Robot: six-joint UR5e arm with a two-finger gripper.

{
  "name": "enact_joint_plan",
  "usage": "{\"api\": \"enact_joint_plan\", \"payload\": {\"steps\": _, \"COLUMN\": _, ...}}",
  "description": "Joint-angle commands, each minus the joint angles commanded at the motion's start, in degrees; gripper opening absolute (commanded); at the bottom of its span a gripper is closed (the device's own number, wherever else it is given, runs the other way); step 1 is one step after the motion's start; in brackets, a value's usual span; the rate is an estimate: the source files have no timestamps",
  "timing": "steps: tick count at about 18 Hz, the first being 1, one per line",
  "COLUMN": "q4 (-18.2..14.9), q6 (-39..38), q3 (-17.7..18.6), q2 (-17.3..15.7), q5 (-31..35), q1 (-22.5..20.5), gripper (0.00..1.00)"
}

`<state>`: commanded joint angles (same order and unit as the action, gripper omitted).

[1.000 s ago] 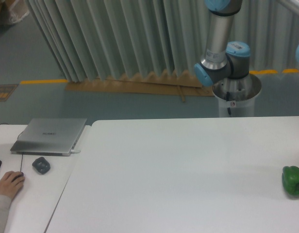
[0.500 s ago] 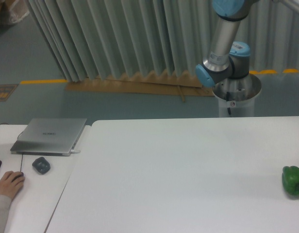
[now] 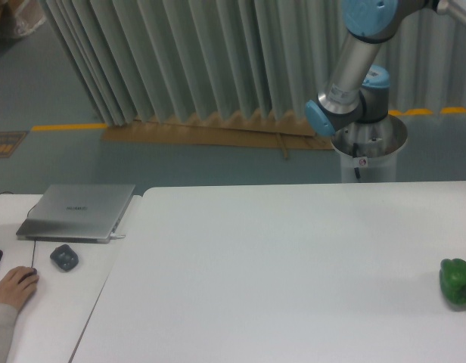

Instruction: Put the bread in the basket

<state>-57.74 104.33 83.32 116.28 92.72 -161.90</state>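
Neither the bread nor the gripper is in view; grip state and handling cannot be judged.

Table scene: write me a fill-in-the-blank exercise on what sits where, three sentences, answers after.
1. The bell pepper at the table's right edge is ____ in colour.
2. The laptop on the left desk has its lid ____.
3. The person's hand at the lower left rests on a computer ____.

Missing words: green; closed; mouse
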Motion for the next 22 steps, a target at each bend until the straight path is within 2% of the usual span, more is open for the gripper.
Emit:
{"api": "enact_joint_plan", "payload": {"steps": 5, "q4": -0.5, "q6": 0.1, "q3": 0.0, "q2": -1.0, "q5": -0.4, "q1": 0.3, "gripper": 1.00}}
{"api": "enact_joint_plan", "payload": {"steps": 8, "q4": -2.9, "q6": 0.1, "q3": 0.5, "q2": -2.1, "q5": -0.3, "q1": 0.5, "gripper": 1.00}}
{"api": "enact_joint_plan", "payload": {"steps": 11, "q4": -3.8, "q6": 0.1, "q3": 2.8, "q2": -5.5, "q5": -3.1, "q1": 1.8, "gripper": 1.00}}
{"api": "enact_joint_plan", "payload": {"steps": 13, "q4": -5.8, "q6": -0.3, "q3": 4.0, "q2": -8.1, "q5": -3.3, "q1": 3.7, "gripper": 1.00}}
{"api": "enact_joint_plan", "payload": {"steps": 16, "q4": -8.6, "q6": -5.0, "q3": 5.2, "q2": -9.2, "q5": -3.5, "q1": 7.1, "gripper": 1.00}}
{"api": "enact_joint_plan", "payload": {"steps": 19, "q4": -8.9, "q6": -6.5, "q3": 8.1, "q2": -11.5, "q5": -5.7, "q1": 10.4, "gripper": 1.00}}
{"api": "enact_joint_plan", "payload": {"steps": 22, "q4": -8.6, "q6": -7.9, "q3": 12.5, "q2": -13.9, "q5": -6.2, "q1": 12.3, "gripper": 1.00}}
